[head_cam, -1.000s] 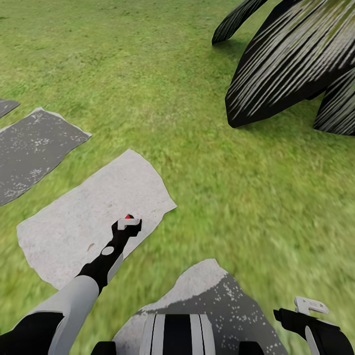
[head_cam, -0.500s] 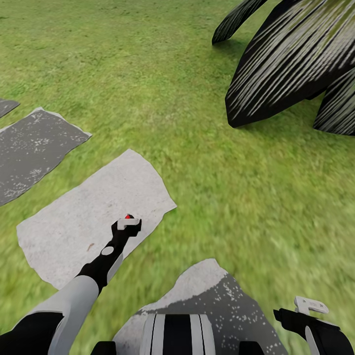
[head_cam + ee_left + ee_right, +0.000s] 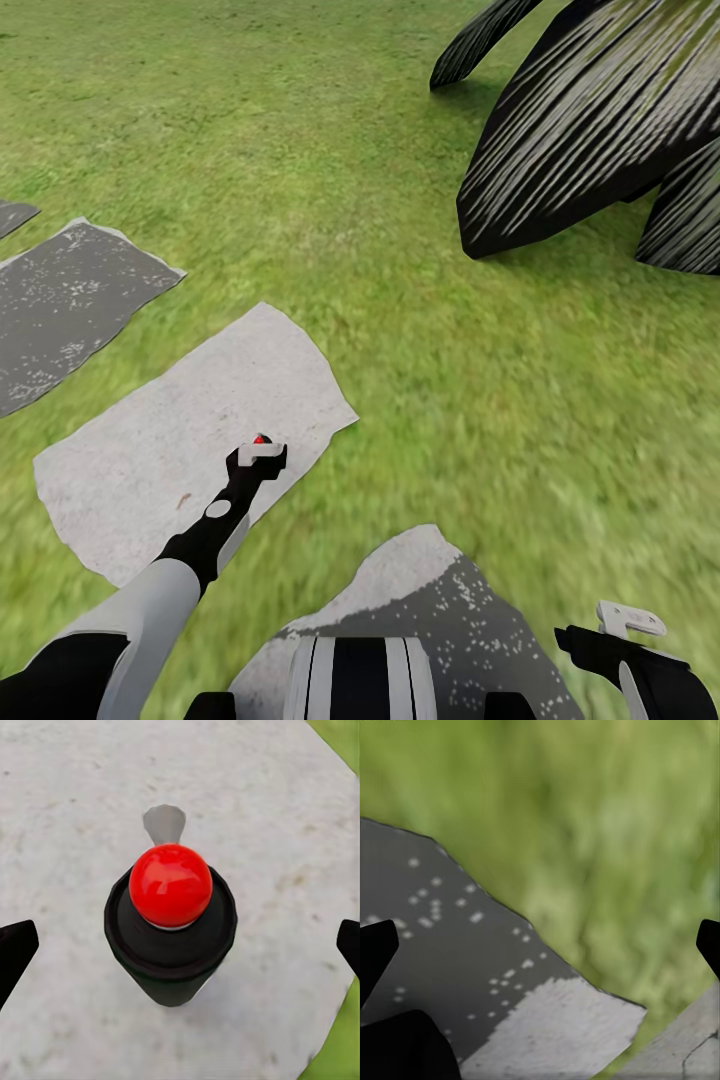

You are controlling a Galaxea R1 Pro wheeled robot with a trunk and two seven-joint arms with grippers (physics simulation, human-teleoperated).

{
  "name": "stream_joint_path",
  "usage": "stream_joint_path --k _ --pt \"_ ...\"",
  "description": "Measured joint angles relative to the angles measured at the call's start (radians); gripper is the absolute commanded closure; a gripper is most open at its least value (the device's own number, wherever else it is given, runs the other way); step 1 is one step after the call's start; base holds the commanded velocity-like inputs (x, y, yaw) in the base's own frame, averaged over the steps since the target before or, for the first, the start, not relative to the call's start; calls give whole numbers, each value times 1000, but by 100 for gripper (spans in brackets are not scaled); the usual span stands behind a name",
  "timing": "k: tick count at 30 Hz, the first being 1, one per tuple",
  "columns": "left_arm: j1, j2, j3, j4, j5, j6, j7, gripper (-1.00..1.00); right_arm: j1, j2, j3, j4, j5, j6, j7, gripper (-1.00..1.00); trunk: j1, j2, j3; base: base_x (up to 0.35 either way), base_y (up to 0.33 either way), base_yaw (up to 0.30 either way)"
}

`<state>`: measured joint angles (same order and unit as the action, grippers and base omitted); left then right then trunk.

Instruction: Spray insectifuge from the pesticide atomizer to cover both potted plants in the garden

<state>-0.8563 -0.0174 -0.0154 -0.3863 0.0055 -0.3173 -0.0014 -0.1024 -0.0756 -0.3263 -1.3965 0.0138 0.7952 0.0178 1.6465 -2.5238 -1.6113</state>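
Looking down the left wrist camera, I have the pesticide atomizer (image 3: 171, 937) standing upright on the pale stepping stone (image 3: 150, 440), seen end-on: a glossy red ball cap (image 3: 170, 885) on a dark round shoulder, with a small grey spout-like tab (image 3: 164, 823) poking out past it. In the head view it is only a red speck (image 3: 260, 439) at the tip of the left gripper (image 3: 262, 455), at about 7 o'clock from the picture's centre.

The left claw is released. Its two dark fingertips (image 3: 16, 945) sit at opposite edges of the wrist view, well apart, with the bottle between them and touching neither. The right gripper (image 3: 628, 620), down at 5 o'clock, is also spread and empty, hanging over the edge of a darker speckled stone (image 3: 440, 600) and the lawn (image 3: 300, 150).

My read on handling: a slim, stiff bottle, probably light and tall for its foot — easy to tip with one finger if I close off-centre. The red ball looks smooth and rounded, a poor place to pinch; it would likely squirt out of the pads. I would go lower and take the straight dark body below the shoulder, both pads square to it — and leave the cap and spout free for spraying.

At 1 to 2 o'clock sprawls a big striped agave (image 3: 580, 130), not a target.
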Motion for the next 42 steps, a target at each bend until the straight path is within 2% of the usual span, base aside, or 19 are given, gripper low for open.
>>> stream_joint_path --k 42 --pt "0 -3 -1 0 0 0 0 -100 0 -1 0 -1 0 -1 0 -100 0 0 0 11 10 0"
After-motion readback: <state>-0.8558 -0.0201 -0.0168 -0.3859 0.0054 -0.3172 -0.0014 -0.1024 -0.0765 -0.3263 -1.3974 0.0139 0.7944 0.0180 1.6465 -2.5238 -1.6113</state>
